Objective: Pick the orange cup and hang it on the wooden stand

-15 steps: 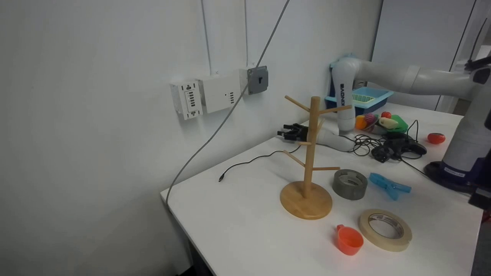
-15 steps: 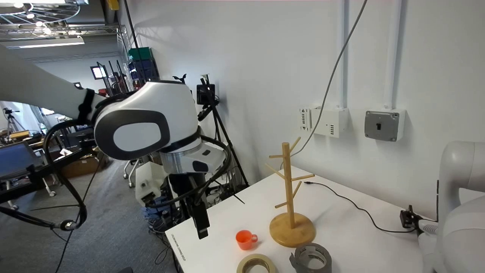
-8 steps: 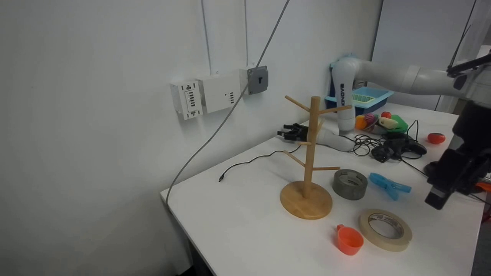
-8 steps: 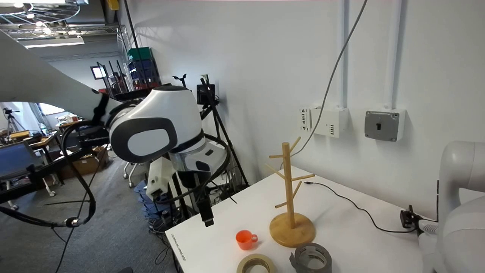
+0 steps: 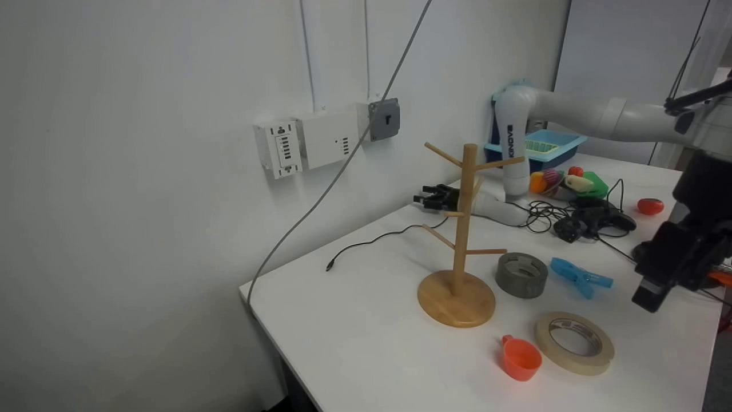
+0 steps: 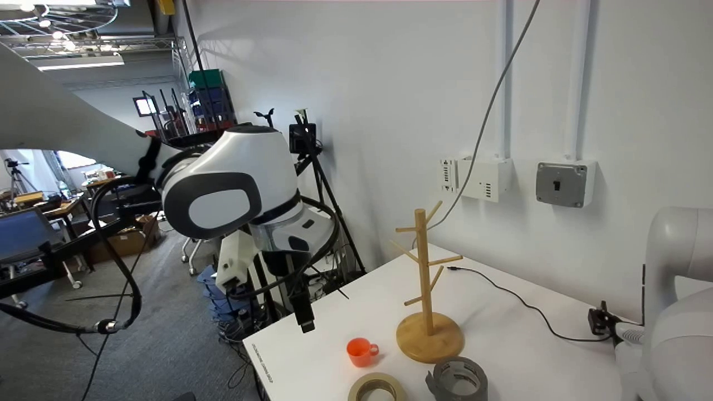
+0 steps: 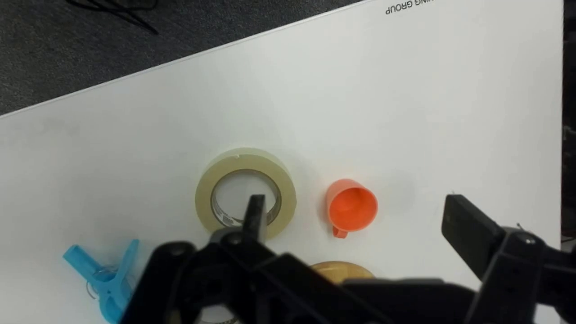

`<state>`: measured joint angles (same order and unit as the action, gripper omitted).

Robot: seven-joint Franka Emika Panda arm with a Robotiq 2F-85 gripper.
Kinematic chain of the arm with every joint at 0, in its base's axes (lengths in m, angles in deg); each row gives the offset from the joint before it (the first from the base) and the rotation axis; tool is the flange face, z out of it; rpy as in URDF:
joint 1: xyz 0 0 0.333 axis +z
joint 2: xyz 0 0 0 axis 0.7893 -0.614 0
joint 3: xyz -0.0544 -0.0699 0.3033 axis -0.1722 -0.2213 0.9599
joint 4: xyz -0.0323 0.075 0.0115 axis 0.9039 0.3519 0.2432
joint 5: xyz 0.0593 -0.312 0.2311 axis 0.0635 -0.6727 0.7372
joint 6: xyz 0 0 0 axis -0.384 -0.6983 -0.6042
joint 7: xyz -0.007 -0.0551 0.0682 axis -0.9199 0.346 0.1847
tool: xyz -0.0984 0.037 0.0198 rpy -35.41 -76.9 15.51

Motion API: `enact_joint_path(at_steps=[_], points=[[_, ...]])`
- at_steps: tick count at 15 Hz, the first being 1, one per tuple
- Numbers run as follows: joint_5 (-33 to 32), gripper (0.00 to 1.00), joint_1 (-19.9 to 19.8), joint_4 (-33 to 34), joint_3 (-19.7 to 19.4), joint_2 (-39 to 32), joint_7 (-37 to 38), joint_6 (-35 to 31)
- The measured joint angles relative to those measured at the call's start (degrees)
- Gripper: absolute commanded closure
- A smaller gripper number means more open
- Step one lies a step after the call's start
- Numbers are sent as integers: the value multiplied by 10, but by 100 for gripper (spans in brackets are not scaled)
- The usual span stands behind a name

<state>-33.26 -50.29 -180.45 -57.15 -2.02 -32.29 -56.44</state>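
The orange cup (image 7: 353,210) stands upright on the white table, its handle turned toward the wooden stand's base (image 7: 340,271). The cup also shows in both exterior views (image 5: 521,359) (image 6: 359,353). The wooden stand (image 5: 465,220) is upright with bare pegs, beside the cup; it also shows in an exterior view (image 6: 424,273). My gripper (image 7: 354,200) is open and empty, above the table. In the wrist view the cup appears between its spread fingers (image 7: 470,236). In both exterior views a dark fingertip (image 5: 652,292) (image 6: 304,318) hangs apart from the cup.
A beige tape roll (image 5: 575,361) lies right beside the cup. A grey tape roll (image 5: 521,276) and a blue clamp (image 5: 580,277) lie near the stand. A second robot arm (image 5: 606,117), cables and toy food are farther back. The table edge (image 7: 184,58) shows in the wrist view.
Since one second ago my gripper has come farther into an exterior view, and shifted right and up in the matching view. It has hardly moved in the last half second. Cup and stand are unmoved.
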Motion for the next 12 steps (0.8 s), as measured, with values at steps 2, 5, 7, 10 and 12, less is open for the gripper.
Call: enact_joint_path(at_steps=[2, 5, 7, 10, 12], points=[[0, 0, 0, 0, 0, -6, 12, -6], [0, 0, -1, 0, 0, -30, 39, -61], [0, 0, -1, 1, 2, -55, 59, -105], [-2, 0, 0, 5, 10, -101, 87, -164], [-10, 0, 1, 8, 17, -134, 107, -200]])
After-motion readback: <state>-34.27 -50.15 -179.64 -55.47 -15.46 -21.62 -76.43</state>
